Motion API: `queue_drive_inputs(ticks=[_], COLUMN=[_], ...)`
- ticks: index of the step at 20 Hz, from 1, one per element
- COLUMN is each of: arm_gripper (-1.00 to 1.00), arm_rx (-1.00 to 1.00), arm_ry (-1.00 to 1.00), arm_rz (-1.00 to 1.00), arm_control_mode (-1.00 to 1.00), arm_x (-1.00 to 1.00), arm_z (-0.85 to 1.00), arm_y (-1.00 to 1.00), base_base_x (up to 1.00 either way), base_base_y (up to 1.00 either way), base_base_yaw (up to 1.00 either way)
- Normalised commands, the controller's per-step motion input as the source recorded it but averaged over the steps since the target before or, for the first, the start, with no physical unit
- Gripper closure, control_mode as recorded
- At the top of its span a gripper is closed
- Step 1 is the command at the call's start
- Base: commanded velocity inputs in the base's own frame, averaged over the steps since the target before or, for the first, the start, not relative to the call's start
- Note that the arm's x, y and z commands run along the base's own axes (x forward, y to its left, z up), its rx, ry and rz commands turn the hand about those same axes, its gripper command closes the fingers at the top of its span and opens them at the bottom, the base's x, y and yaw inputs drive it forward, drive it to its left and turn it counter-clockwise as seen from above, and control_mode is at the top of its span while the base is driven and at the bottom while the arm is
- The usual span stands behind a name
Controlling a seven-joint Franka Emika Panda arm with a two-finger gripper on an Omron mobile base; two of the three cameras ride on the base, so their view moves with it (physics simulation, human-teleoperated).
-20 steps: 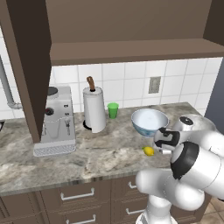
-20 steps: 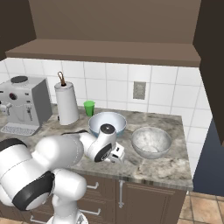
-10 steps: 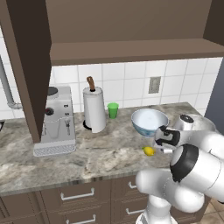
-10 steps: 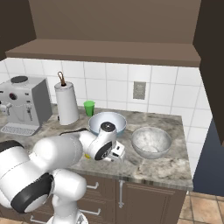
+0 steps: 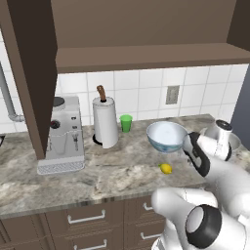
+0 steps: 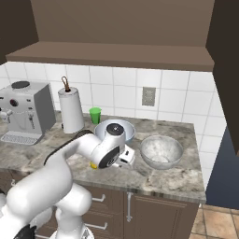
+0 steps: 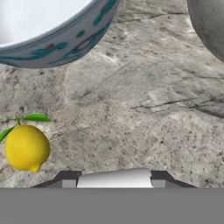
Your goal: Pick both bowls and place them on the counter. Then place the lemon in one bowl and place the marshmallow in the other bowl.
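In the hand view my gripper (image 7: 113, 177) hangs low over the counter (image 7: 144, 100), shut on the marshmallow (image 7: 114, 179), a white cylinder between the two dark fingertips. The lemon (image 7: 27, 148) lies just left of it, with the blue-patterned bowl (image 7: 48, 30) beyond and the marbled bowl (image 7: 210, 26) at the top right. From the right base view, the hand (image 6: 125, 159) sits in front of the patterned bowl (image 6: 126, 127), left of the marbled bowl (image 6: 161, 151). The left base view shows the lemon (image 5: 166, 168) in front of the patterned bowl (image 5: 166, 135).
A coffee machine (image 5: 63, 136), a paper towel roll (image 5: 105, 122) and a small green cup (image 5: 126, 122) stand along the tiled back wall to the left. A dark shelf hangs overhead. The counter's front edge (image 6: 154, 186) runs close below the hand.
The fingers have closed in on the marshmallow. The arm has clearly changed its pose; the bowls have not moved.
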Motion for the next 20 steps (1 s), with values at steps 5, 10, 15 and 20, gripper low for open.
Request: queue_drive_inputs(ticks=[5,10,15,20], arm_gripper=[1.00,1.00,1.00,1.00], arm_rx=[0.00,0.00,-0.02,-0.05], arm_ry=[-0.11,-0.03,0.00,0.01], arm_rz=[0.00,0.00,0.00,-0.01], arm_control_mode=[-1.00,-1.00,-1.00,-1.00], arm_x=[-0.28,-0.01,0.04,0.17], arm_z=[0.60,0.62,0.66,0.38], arm_y=[-0.27,-0.35,-0.35,-0.45], base_base_x=[0.00,0.00,0.00,0.00], base_base_y=[0.00,0.00,0.00,0.00], base_base_yaw=[0.00,0.00,0.00,0.00])
